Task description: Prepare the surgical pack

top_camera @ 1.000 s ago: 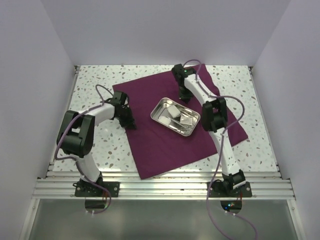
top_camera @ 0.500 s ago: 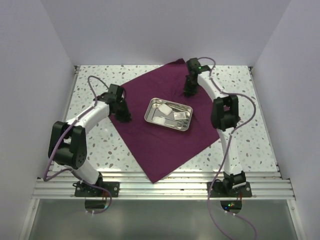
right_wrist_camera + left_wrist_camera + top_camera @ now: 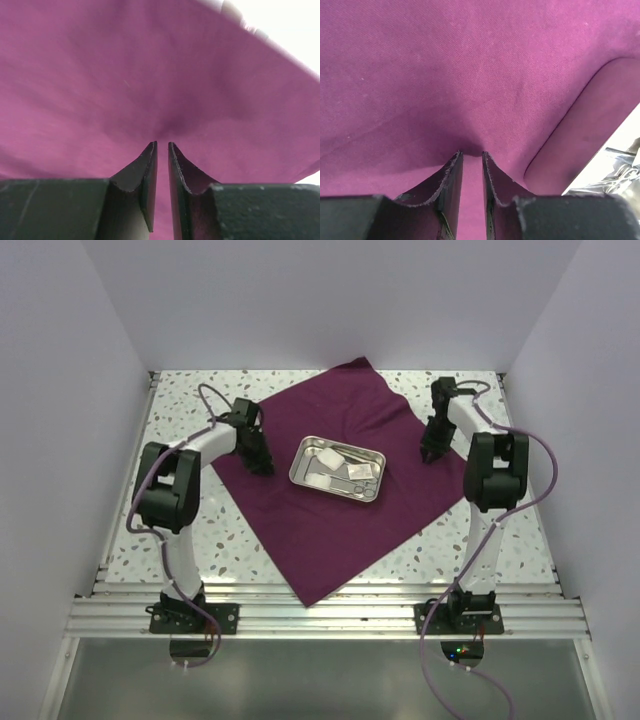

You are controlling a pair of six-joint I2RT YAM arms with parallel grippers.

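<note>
Both slightly spread: my left gripper (image 3: 472, 154) touches the cloth (image 3: 330, 540) at nine o'clock from the tray (image 3: 297, 462), my right gripper (image 3: 162, 144) at three.

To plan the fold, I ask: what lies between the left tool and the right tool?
The top view shows a small rectangular steel tray with white gauze squares, on the large dark purple cloth, between left tool and right tool.

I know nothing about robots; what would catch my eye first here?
A large maroon cloth lies spread like a diamond on the speckled table, with a shiny steel tray at its centre. The left claw and right claw each point down onto the cloth near its side corners.
</note>
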